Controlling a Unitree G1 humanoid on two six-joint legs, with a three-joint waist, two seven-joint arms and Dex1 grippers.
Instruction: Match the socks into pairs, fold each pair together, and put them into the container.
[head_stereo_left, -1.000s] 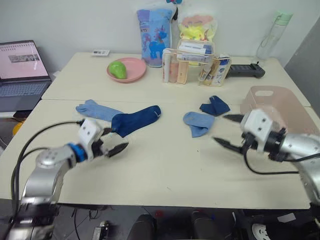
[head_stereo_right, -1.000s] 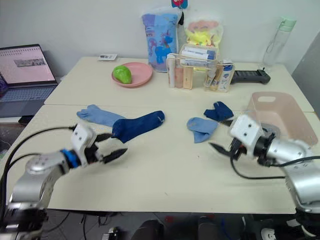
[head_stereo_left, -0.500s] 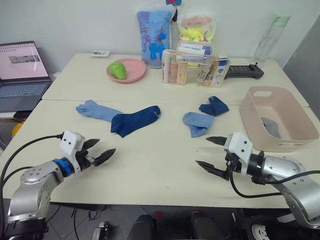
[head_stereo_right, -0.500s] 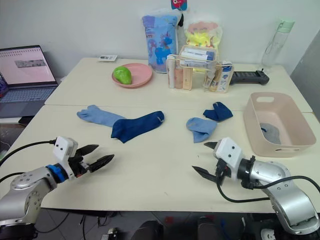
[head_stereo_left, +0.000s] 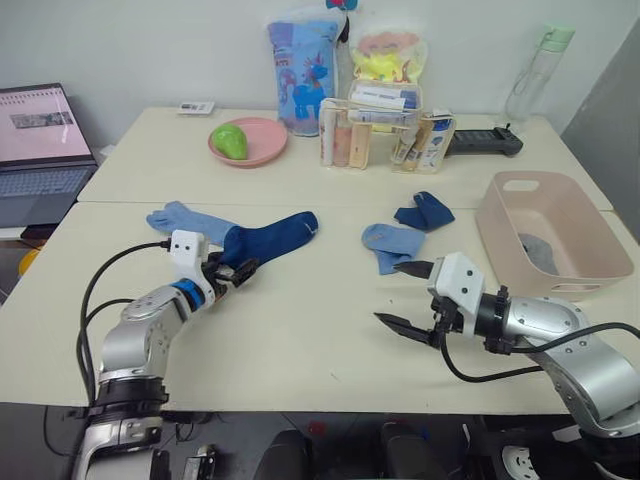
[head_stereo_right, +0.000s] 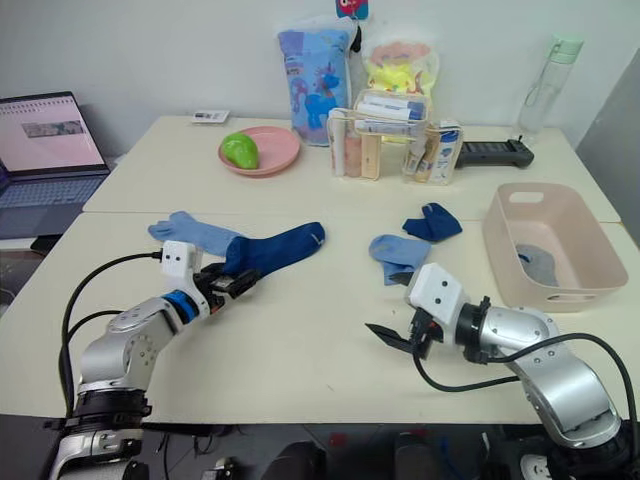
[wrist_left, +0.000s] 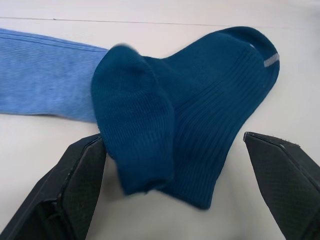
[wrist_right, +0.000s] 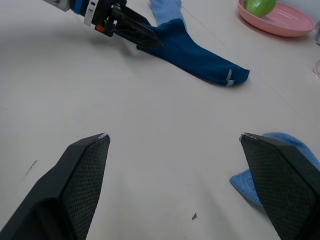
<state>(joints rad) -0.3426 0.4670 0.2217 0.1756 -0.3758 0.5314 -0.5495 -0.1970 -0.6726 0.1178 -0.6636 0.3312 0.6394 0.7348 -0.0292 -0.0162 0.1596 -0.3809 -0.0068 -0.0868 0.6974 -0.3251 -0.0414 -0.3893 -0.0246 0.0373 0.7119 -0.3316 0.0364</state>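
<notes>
I have the left pincer (head_stereo_left: 238, 272) spread wide, its two fingers straddling the cuff end of the navy sock (head_stereo_left: 268, 237), which lies flat on the counter (head_stereo_left: 300, 330) with its toe pointing toward the tub (head_stereo_left: 553, 238). That sock's cuff end overlaps one end of a light blue sock (head_stereo_left: 188, 219), so the two touch there. The right pincer (head_stereo_left: 402, 295) is also spread, holding nothing, hovering over bare counter between the navy sock and the tub. Just beside it, nearer the tub, lies a second light blue sock (head_stereo_left: 391, 243), crumpled, and touching its far edge is the second navy sock (head_stereo_left: 425, 213), bunched up. Something grey (head_stereo_left: 535, 252) already lies in the tub's bottom; I judge it is the grey socks, though I cannot tell how it is folded. These socks are light, limp knit: they will drape and sag from any single pinch, and a lower layer may drag along. I would close on the cuff's doubled fabric, lifting slowly so the light blue sock beneath stays behind.
</notes>
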